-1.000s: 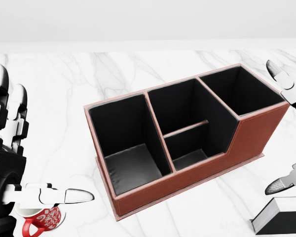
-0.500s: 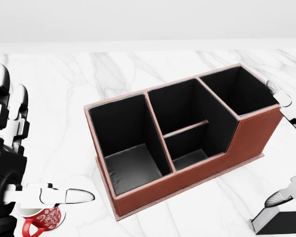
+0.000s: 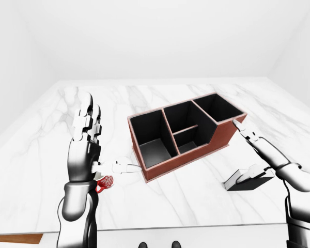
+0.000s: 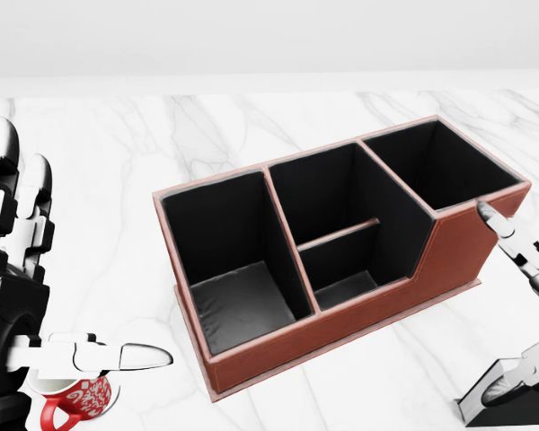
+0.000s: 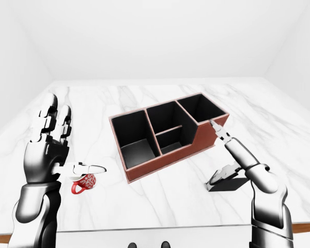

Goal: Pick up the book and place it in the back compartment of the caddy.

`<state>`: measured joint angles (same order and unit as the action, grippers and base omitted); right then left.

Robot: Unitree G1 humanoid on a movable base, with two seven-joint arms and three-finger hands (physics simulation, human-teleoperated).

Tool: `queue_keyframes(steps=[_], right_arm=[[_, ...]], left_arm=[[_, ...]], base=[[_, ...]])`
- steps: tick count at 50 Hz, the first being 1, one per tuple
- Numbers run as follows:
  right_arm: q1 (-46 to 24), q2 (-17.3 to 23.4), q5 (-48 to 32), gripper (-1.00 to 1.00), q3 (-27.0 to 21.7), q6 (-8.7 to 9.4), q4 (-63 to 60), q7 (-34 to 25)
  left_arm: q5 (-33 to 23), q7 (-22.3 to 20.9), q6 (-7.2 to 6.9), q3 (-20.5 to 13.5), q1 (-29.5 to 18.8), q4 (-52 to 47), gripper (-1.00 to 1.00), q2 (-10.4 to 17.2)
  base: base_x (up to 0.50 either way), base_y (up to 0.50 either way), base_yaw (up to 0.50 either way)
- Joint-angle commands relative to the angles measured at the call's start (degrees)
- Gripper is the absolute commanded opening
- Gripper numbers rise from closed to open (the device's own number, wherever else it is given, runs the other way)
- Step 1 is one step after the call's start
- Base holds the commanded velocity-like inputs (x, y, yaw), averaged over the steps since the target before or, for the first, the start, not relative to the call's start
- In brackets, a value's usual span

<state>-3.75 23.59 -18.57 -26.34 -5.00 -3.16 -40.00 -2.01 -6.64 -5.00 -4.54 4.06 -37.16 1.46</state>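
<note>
Right hand spread over the book, thumb not yet touching.

walls: plain white | table: white veined marble | light: even, soft

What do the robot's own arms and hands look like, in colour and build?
Both arms are glossy dark metallic grey, in rounded segments. The left robot hand has a dark palm and three chunky white fingers with black joints and blunt tips. The right robot hand has the same white, black-jointed fingers. No cables, sleeves or markings show.
</note>
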Motion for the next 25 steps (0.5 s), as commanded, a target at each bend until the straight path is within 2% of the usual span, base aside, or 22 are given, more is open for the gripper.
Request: queue_keyframes(steps=[1, 17, 25], right_arm=[[-0.3, 0.9, -3.6, 1.00, 1.2, 0.00, 8.0, 0.0], [1.7, 0.6, -4.5, 1.00, -0.1, 0.00, 4.8, 0.0], [-0.6, 1.7, -8.4, 1.00, 1.0, 0.00, 11.2, 0.0]], left_arm=[[-0.1, -0.1, 0.00, 0.0, 0.0, 0.0, 1.00, 0.0], [-0.3, -0.1, 0.00, 0.0, 0.0, -0.1, 1.00, 0.0], [-0.4, -0.1, 0.00, 0.2, 0.0, 0.2, 1.00, 0.0]], base=[[0.00, 0.00, 0.00], [0.00, 0.00, 0.00], [0.00, 0.00, 0.00]])
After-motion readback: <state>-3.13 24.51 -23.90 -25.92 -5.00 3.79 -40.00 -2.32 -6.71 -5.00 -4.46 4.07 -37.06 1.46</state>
